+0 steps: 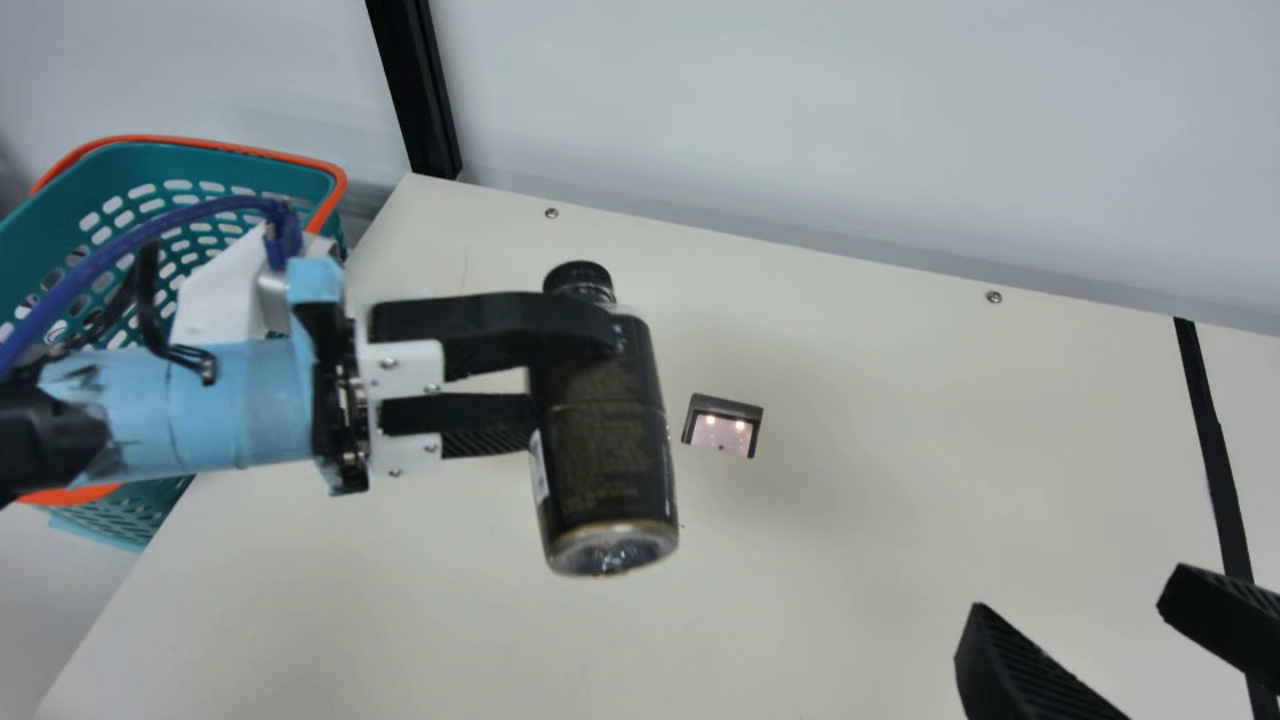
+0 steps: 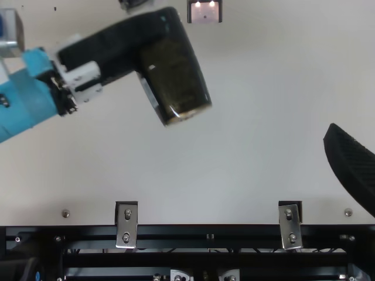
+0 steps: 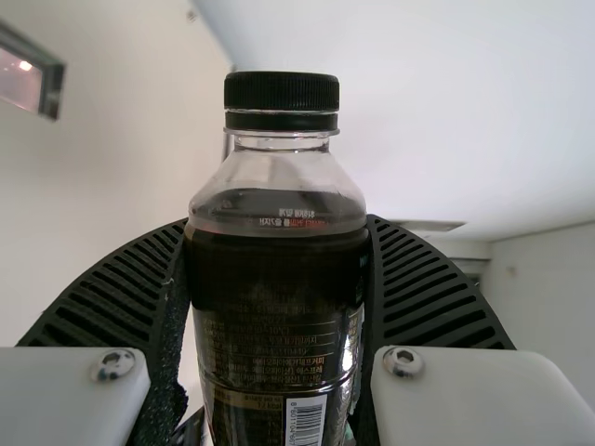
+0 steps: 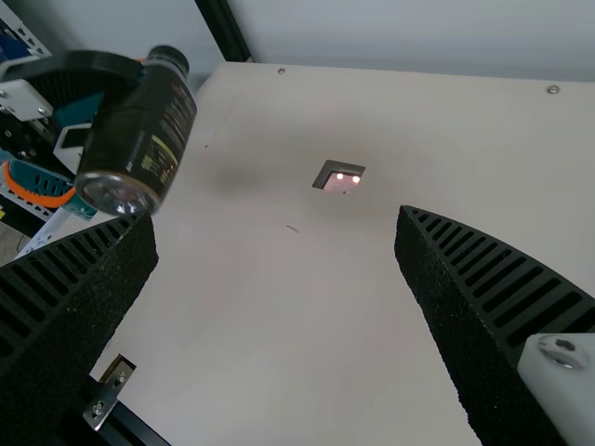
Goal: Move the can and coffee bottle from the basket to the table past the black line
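So the left gripper [image 1: 572, 372] had its fingers closed in on the coffee bottle [image 1: 608, 450], one on each side, gripping it below the black cap [image 1: 578, 277]. The bottle was up in the air over the cream table [image 1: 850, 560], kinda tilted, between the teal basket [image 1: 130, 172] and the black line [image 1: 1215, 450], so not past the line. The right gripper [image 1: 1080, 600] was near the line, fingers spread wide with nothing between them.
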